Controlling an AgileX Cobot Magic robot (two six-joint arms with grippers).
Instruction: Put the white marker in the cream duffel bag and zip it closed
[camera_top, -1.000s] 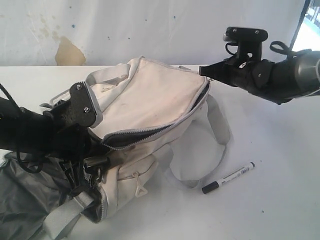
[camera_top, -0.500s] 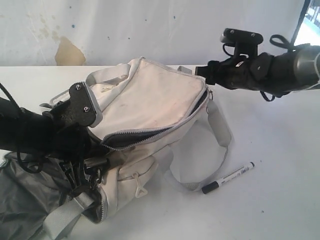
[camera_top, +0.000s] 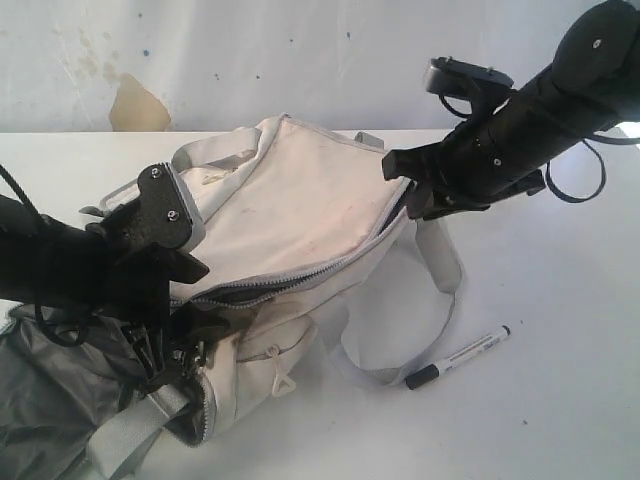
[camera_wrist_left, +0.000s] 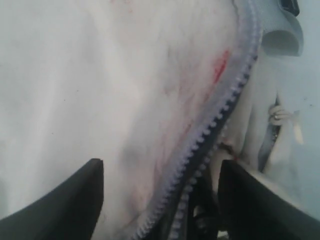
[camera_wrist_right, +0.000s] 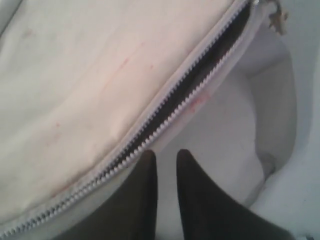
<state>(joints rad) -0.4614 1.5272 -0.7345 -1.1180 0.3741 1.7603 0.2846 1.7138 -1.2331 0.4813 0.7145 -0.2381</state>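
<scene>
Right arm has swung down: right gripper (camera_top: 398, 172) now at far-right end of cream duffel bag (camera_top: 290, 200), above zipper (camera_wrist_right: 165, 115). Its fingers nearly together, nothing between. Bag mouth, gaping a second ago, now a narrow slit. Left gripper (camera_wrist_left: 160, 172) spread wide, straddling zipper at bag's near-left end. White marker (camera_top: 457, 357) unmoved on table (camera_top: 560, 420), just off bag's right side by strap (camera_top: 440, 270). You still need marker in before zipping, I'd say.

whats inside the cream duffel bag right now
Through the part-open zipper of the cream duffel bag only dark interior shows; nothing can be made out in it, and the top panel covers the rest. The white marker lies outside, on the table beside a strap.
</scene>
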